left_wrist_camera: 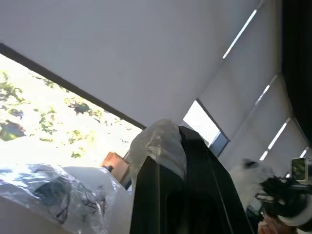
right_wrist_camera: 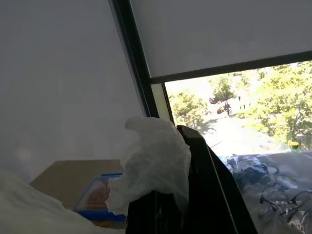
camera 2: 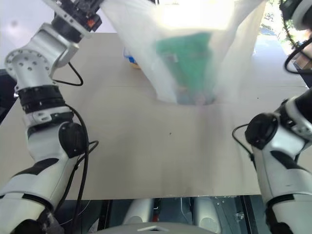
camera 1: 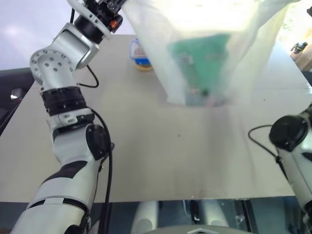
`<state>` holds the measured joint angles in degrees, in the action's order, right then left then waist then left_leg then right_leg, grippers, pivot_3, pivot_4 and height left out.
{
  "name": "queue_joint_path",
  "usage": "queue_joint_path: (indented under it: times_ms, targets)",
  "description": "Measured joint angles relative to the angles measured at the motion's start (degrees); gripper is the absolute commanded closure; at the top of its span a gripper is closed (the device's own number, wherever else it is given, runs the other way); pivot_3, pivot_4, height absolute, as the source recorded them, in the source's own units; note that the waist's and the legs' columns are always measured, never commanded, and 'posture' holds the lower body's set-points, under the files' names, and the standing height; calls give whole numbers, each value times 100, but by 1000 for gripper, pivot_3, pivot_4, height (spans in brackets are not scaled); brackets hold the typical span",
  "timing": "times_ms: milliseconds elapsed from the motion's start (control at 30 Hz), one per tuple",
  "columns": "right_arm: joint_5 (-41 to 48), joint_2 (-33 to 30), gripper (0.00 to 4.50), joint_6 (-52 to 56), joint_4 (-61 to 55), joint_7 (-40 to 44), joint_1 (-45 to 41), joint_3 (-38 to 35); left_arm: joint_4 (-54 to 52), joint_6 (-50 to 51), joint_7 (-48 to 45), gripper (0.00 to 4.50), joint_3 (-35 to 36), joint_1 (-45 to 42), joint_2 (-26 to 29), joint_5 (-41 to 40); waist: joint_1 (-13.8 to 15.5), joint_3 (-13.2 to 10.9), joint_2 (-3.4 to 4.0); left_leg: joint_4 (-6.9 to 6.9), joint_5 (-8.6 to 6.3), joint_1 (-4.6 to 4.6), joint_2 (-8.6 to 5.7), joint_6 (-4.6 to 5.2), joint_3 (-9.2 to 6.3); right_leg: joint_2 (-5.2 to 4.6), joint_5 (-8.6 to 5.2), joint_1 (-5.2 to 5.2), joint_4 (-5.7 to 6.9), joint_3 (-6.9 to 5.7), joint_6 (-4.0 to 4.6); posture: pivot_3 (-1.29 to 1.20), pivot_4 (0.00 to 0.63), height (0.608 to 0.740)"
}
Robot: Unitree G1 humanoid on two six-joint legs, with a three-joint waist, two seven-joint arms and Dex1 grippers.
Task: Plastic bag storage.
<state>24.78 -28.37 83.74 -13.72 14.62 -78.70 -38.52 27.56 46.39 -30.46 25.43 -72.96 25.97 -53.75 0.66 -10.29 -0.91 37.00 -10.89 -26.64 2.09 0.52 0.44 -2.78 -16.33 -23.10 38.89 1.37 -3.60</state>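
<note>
Both pincers are clenched on the plastic bag: our left pincer pinches one top edge, our right pincer the other. It hangs between them, above the counter, with a green packet inside. We should lift both sides evenly so nothing tips out. A small tub sits behind.

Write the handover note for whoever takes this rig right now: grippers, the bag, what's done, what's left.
Left gripper: shut on the plastic bag's edge.
Right gripper: shut on the plastic bag's other edge.
Plastic bag: held up between both arms above the table, a green packet showing through it.
A small container stands on the table behind the bag.
Done: bag gripped and raised.
Left: stowing the bag.
</note>
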Motion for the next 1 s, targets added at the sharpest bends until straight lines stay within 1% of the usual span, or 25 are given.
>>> queue_joint_path:
  times_ms: [100, 233, 367, 433, 500, 567, 633, 667, 700, 733, 767, 833, 867, 900, 933, 967, 1000]
  targets:
    - [79, -517, 4500, -1, 281, 9, -106, 166, 381, -441, -313, 4447, -297, -304, -100, 369, -12, 0, 0, -13, 1, -10, 1, -2, 23, -1, 0, -21, -3, 20, 0, 0, 150, 740]
    - [122, -938, 4500, -2, 499, 11, -101, 285, 485, -707, -707, 4447, -634, -368, -325, 715, -41, -5, 8, -30, 2, -14, 4, -2, 45, 0, 0, -46, 2, 41, 0, 0, 150, 740]
    - [236, -1119, 4500, 69, 325, 7, 19, 255, 415, -686, -892, 4447, -782, -319, -354, 813, -121, -5, 9, -41, 2, -17, 5, -3, 55, -1, 0, -56, -1, 55, 0, 0, 150, 740]
    - [334, -1105, 4500, 271, -18, 3, 189, 119, 202, -586, -897, 4447, -784, -193, -349, 805, -169, -6, 10, -47, 2, -16, 6, -3, 64, -1, 0, -63, 1, 68, 0, 0, 150, 740]
    - [513, -935, 4500, 639, -544, 3, 490, -156, -163, -353, -817, 4447, -762, 67, -235, 733, -215, -5, 10, -51, 3, -14, 10, -4, 69, 1, 0, -68, 5, 76, 0, 0, 150, 740]
    - [881, -758, 4500, 816, -1251, 72, 1176, -368, -644, -73, -692, 4447, -685, 392, -108, 594, -240, -4, 11, -50, 4, -13, 14, -5, 66, 2, 0, -66, 6, 75, 0, 0, 150, 740]
    - [1371, -567, 4500, 830, -1971, 176, 2184, -573, -1284, 129, -646, 4447, -682, 829, 70, 501, -250, 6, 10, -54, 4, -12, 15, -6, 66, 2, 0, -64, 8, 77, -1, 0, 150, 740]
    - [1732, -399, 4500, 840, -2466, 286, 2992, -765, -1767, 263, -646, 4447, -675, 1209, 177, 407, -252, 15, 8, -57, 4, 0, 17, -6, 63, 1, 0, -38, 9, 70, -1, 0, 150, 740]
    - [2070, -206, 4500, 842, -2823, 390, 3780, -904, -2191, 413, -593, 4447, -675, 1613, 238, 353, -250, 13, 13, -58, 4, -2, 15, -6, 64, -4, 0, -45, 8, 75, -1, 0, 150, 740]
    - [2229, -117, 4500, 841, -2974, 442, 4153, -948, -2396, 482, -587, 4447, -691, 1857, 257, 305, -233, 13, 22, -51, 4, -2, 14, -6, 63, -10, 0, -46, 8, 77, -3, 0, 150, 740]
    - [2552, -23, 4500, 841, -3364, 575, 4872, -1009, -2855, 566, -609, 4447, -782, 2449, 300, 286, -220, 17, 28, -50, 4, 2, 13, -6, 63, -14, -2, -43, 4, 82, -5, 0, 150, 740]
    - [2942, 69, 4500, 839, -3830, 740, 5586, -1105, -3179, 638, -675, 4447, -961, 3181, 340, 305, -209, 15, 26, -32, 4, 5, 9, -5, 65, -9, -1, -42, 12, 83, -7, 0, 150, 740]
    - [3182, 79, 4500, 783, -4106, 816, 5988, -1165, -3381, 560, -676, 4447, -1109, 3596, 344, 446, -195, 18, 23, -19, 4, 13, 10, -4, 67, -4, 0, -33, 22, 78, -7, 0, 150, 740]
    - [3265, 83, 4500, 721, -4231, 868, 6277, -1162, -3464, 484, -686, 4447, -1177, 3800, 352, 544, -183, 18, 19, -18, -4, 28, 10, 8, 66, -1, 0, -17, 23, 75, -7, 0, 150, 740]
    - [3337, 89, 4500, 579, -4392, 905, 6806, -1055, -3597, 308, -691, 4447, -1277, 4225, 393, 752, -173, 19, 16, -21, -14, 78, 12, 24, 66, 2, -2, 28, 19, 76, -4, 0, 150, 740]
    - [3301, 75, 4500, 421, -4460, 902, 7262, -843, -3621, 145, -685, 4447, -1364, 4576, 402, 962, -172, 20, 17, -26, -15, 118, 12, 25, 69, 3, -3, 67, 15, 78, -2, 0, 150, 740]
    - [3181, 60, 4500, 249, -4477, 876, 7543, -607, -3620, -20, -692, 4447, -1471, 4819, 400, 1166, -172, 17, 15, -25, -15, 131, 14, 26, 68, 6, -4, 79, 11, 77, -1, 0, 150, 740]
